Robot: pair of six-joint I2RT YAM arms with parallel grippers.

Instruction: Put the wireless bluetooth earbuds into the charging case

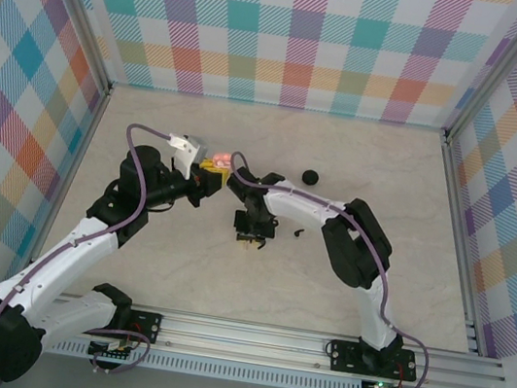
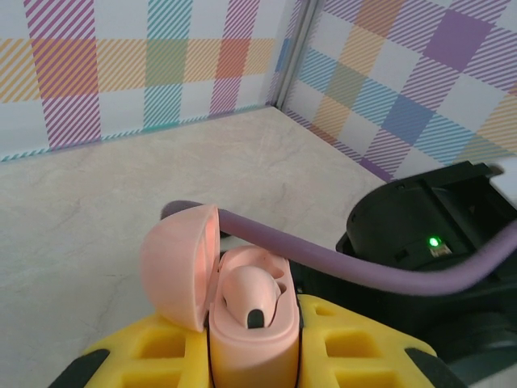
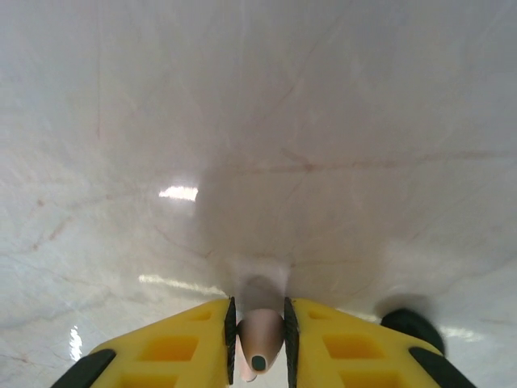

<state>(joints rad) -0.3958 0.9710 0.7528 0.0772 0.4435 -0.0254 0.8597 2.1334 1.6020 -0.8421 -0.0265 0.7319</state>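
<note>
Top external view: two arms reach toward the middle of a pale marbled table (image 1: 389,175) walled in by bright plaid panels (image 1: 303,34). The left gripper (image 1: 215,171) holds a pink charging case (image 1: 215,160) above the surface. The right gripper (image 1: 252,234) points downward near it, low over the tabletop. A black disc (image 1: 311,176) lies farther back, and a tiny black piece (image 1: 300,232) lies to the right of the right gripper, too small to identify. Left wrist view adds what the overhead cannot: the case is pinched upright between the left yellow fingers (image 2: 153,356), its lid swung open to the left, with one pink earbud (image 2: 250,295) seated inside and a purple cable (image 2: 347,263) crossing behind. Right wrist view shows the right yellow fingers (image 3: 161,352) closed narrowly on a second earbud (image 3: 260,335), pale pink, over bare table.
</note>
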